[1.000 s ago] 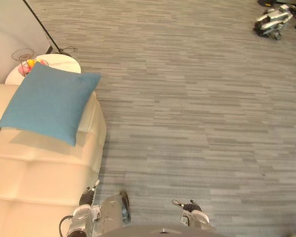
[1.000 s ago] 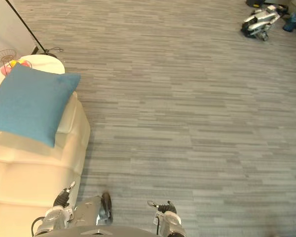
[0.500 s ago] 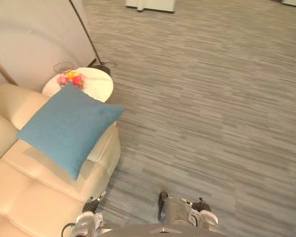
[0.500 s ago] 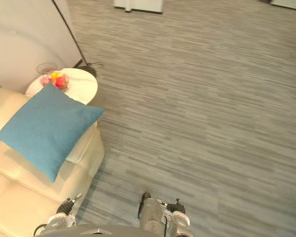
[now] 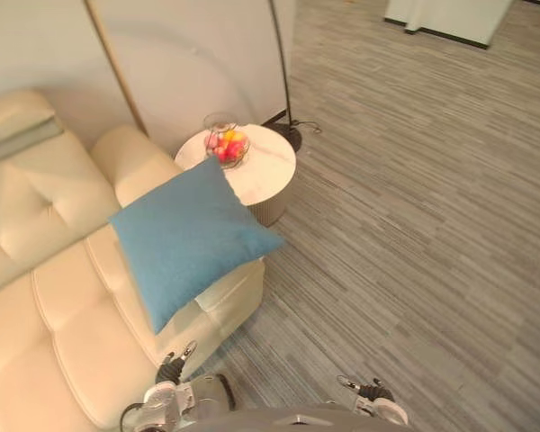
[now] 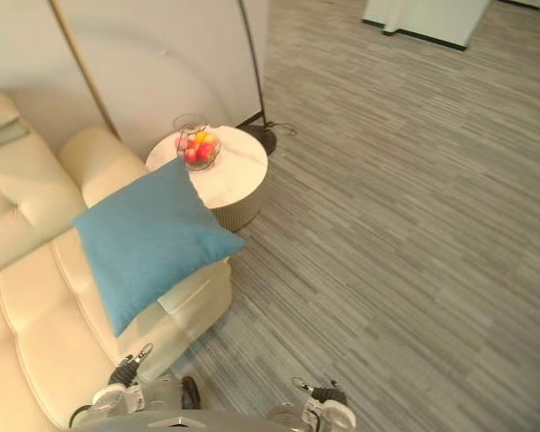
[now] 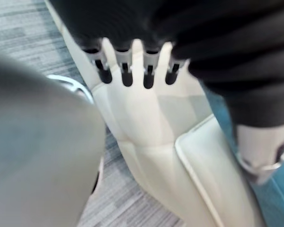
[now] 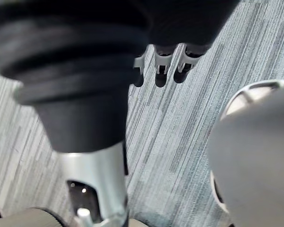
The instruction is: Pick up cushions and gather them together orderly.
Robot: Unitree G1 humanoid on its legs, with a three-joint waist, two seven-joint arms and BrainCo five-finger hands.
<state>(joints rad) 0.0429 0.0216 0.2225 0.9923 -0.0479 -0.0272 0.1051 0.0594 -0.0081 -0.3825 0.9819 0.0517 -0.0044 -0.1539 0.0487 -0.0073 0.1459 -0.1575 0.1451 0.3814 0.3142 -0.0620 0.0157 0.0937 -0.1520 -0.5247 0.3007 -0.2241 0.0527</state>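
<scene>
A blue square cushion (image 5: 189, 238) leans tilted on the arm end of a cream sofa (image 5: 63, 306), one corner hanging past the sofa's edge. My left hand (image 5: 171, 367) hangs low beside the sofa's front, well below the cushion, its fingers (image 7: 127, 66) straight and holding nothing. The left wrist view shows the sofa's cream side just past them and a strip of the blue cushion (image 7: 280, 201). Over the grey carpet my right hand (image 5: 374, 398) hangs low, its fingers (image 8: 161, 71) straight and empty.
A round white side table (image 5: 265, 175) with a wire bowl of fruit (image 5: 225, 146) stands right behind the cushion. A floor lamp's thin pole and dark base (image 5: 290, 135) stand by a pale wall panel. Grey carpet (image 5: 432, 225) stretches to the right.
The camera has swung left: sofa, cushion and side table sit further right and closer to centre. The cushion itself has not moved. Both hands stay low and empty.
</scene>
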